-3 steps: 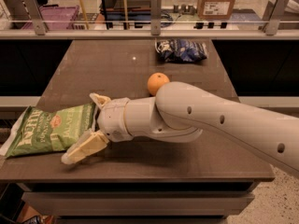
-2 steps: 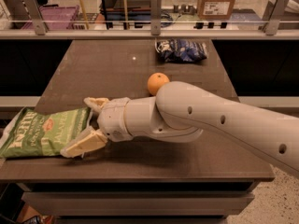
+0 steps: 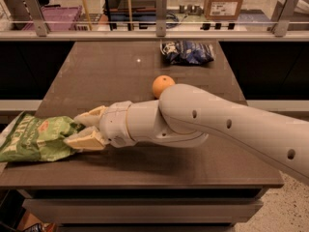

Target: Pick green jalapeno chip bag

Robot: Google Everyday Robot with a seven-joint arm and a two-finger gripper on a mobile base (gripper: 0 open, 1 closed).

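Observation:
The green jalapeno chip bag (image 3: 35, 139) lies at the table's front left corner, with its left end hanging over the table edge. My gripper (image 3: 73, 130) reaches in from the right, low over the table. Its two cream fingers (image 3: 86, 140) are closing on the bag's right end, one above it and one below. My white arm (image 3: 212, 124) stretches across the front of the table.
An orange (image 3: 162, 86) sits mid-table just behind my arm. A dark blue chip bag (image 3: 187, 52) lies at the far edge. A rail with posts (image 3: 161, 8) runs behind the brown table (image 3: 116, 66). The table's front edge is just below my arm.
My gripper has pushed left onto the green bag and its fingers have narrowed around the bag's right end. The bag has slid left, further over the table's edge.

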